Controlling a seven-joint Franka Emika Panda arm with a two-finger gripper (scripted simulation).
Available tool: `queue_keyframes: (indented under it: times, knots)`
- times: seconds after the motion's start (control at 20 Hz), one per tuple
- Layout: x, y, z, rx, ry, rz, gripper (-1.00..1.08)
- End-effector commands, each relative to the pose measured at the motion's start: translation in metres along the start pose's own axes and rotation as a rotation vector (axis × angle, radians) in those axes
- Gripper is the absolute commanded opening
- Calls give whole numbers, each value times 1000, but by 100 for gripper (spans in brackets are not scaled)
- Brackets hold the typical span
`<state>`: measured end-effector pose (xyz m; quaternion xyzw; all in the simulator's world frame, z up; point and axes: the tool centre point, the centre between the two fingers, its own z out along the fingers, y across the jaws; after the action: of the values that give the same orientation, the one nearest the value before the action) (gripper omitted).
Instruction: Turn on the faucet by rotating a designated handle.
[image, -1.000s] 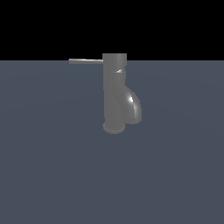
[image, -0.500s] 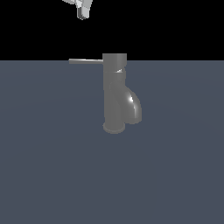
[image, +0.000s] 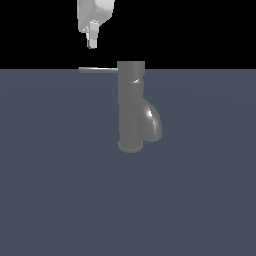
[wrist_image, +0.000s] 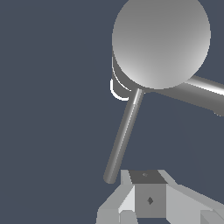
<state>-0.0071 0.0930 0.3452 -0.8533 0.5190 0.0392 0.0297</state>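
Observation:
The dark grey faucet (image: 131, 110) stands upright on the floor, its thick spout (image: 152, 122) curving down toward the exterior view's right. The thin handle (image: 98, 70) sticks out level from the column's top toward the exterior view's left. My gripper (image: 92, 42) hangs above the handle's free end, apart from it, with its fingers together and nothing between them. In the wrist view the faucet's round top (wrist_image: 161, 41), the handle (wrist_image: 124, 135) and the spout (wrist_image: 205, 92) show from above, with my gripper (wrist_image: 148, 194) just off the rod's tip.
A flat blue-grey floor (image: 60, 190) runs around the faucet's round base (image: 130, 146). Behind it is only black background.
My gripper has come down from the top of the exterior view, from out of sight to low over the handle's free end. The faucet and handle have not moved.

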Motion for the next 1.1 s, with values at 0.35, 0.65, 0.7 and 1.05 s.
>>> queue_keyframes:
  times: [0.35, 0.65, 0.7, 1.05]
  knots:
    - [1, -39, 41, -2, 60, 201, -100]
    - [0, -53, 55, 2, 87, 271, -100]
    - [0, -54, 57, 3, 90, 278, -100]
    - [0, -58, 61, 5, 99, 299, -100]
